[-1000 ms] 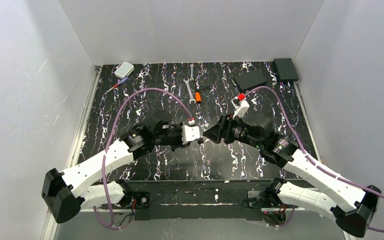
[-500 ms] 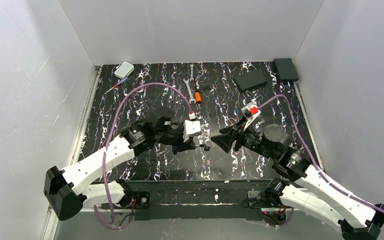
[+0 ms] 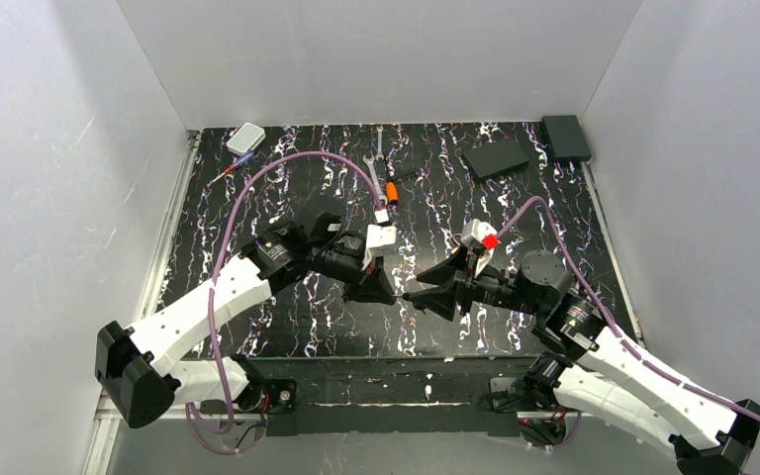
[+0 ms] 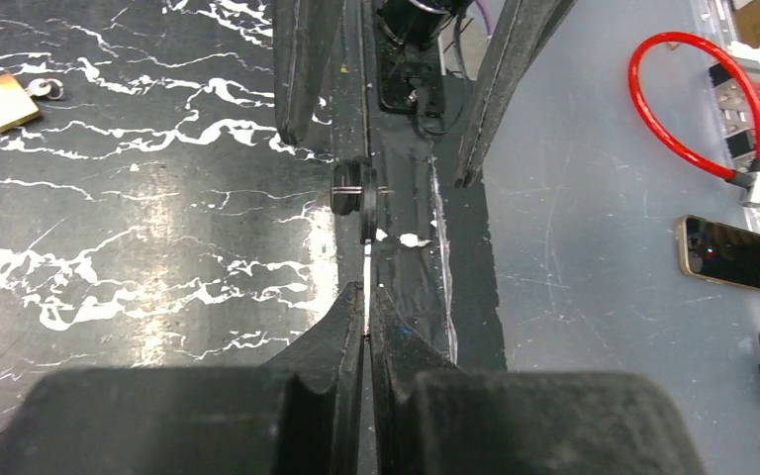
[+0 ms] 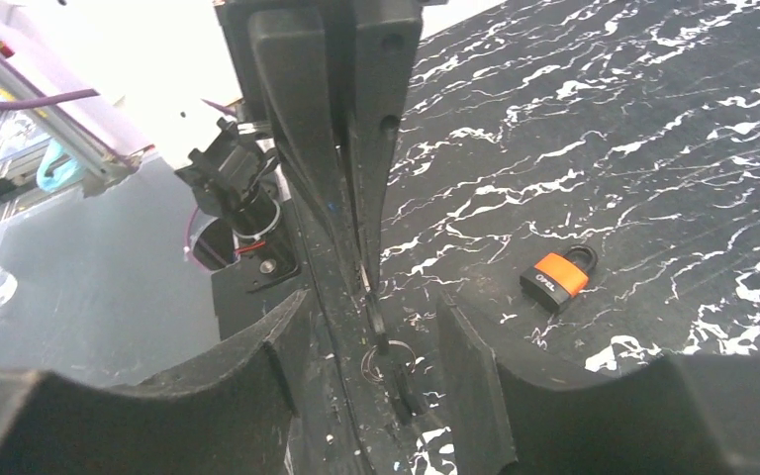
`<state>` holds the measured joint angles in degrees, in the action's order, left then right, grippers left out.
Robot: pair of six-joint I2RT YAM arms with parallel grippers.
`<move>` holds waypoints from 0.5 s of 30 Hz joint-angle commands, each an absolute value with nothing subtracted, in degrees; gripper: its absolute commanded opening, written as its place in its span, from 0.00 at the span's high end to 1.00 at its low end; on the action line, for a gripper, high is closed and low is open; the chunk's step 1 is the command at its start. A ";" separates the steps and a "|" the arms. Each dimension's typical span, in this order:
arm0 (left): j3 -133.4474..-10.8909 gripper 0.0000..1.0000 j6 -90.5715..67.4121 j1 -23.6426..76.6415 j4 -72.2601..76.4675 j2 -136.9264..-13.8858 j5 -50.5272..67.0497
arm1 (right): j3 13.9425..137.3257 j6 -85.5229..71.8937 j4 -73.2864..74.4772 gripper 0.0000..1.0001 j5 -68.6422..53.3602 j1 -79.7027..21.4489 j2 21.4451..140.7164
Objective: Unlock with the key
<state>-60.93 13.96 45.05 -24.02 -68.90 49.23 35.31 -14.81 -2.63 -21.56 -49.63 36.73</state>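
My left gripper (image 3: 388, 290) is shut on the silvery blade of the key (image 4: 366, 282) and holds it above the table's near middle. The key's dark head (image 4: 356, 194) and its small ring (image 5: 388, 358) stick out towards my right gripper (image 3: 420, 297). In the right wrist view the right gripper (image 5: 374, 327) is open, with its fingers on either side of the key's head (image 5: 376, 319) and apart from it. In the left wrist view the left gripper (image 4: 366, 297) has its jaws pressed together on the blade. An orange padlock (image 5: 557, 277) lies on the table.
A small brass padlock (image 4: 0, 101) lies on the marbled mat (image 3: 257, 198). Silver wrenches (image 3: 374, 173), an orange-handled item (image 3: 392, 190), a white box (image 3: 245, 138) and two dark boxes (image 3: 495, 158) sit at the back. White walls enclose three sides.
My left gripper has swung right and nearer with the key. My right gripper has dropped and closed in, so its open fingers now flank the key's head.
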 commanded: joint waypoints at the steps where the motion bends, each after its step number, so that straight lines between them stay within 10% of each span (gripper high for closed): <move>1: -63.35 1.00 13.12 44.45 -25.04 -68.57 54.91 | 37.01 -11.76 -4.87 0.44 -25.49 -49.92 36.67; 15: -63.28 1.00 12.26 43.91 -24.16 -68.42 57.37 | 37.66 -10.72 -3.53 0.57 -29.02 -49.92 39.72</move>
<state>-60.93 12.75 44.30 -24.03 -68.90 54.85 35.35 -11.69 -2.72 -26.48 -49.63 38.51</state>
